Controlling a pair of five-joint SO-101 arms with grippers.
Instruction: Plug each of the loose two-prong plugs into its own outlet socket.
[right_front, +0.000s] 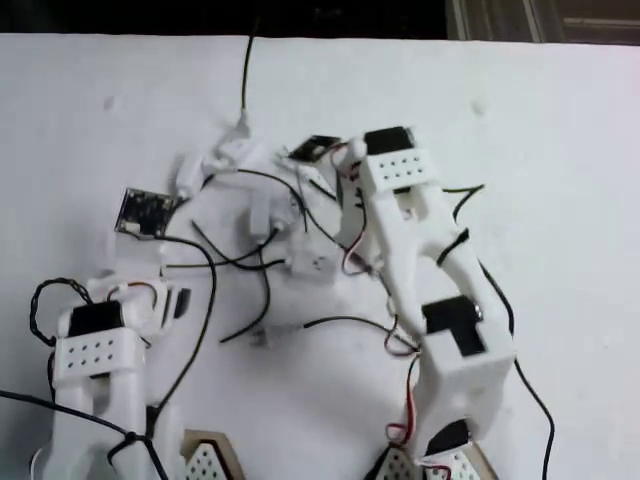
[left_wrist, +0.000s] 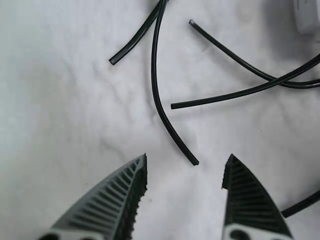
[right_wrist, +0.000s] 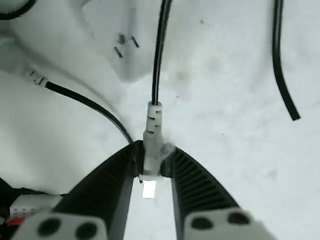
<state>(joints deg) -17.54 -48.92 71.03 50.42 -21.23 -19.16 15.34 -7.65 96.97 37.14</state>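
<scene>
Electronics lab or workshop bench, white table (right_front: 560, 120), scattered black wire offcuts (right_front: 240, 265), bare circuit board (right_front: 145, 212)

White table (right_front: 560, 150) carries black cords (left_wrist: 153, 75) (loose-ended), a white socket (right_wrist: 112, 30), circuit board (right_front: 145, 212).

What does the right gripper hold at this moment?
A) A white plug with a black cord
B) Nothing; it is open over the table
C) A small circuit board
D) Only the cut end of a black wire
A: in the right wrist view the right gripper is shut on the white plug, and the plug's black cord runs away from it across the table.
</scene>
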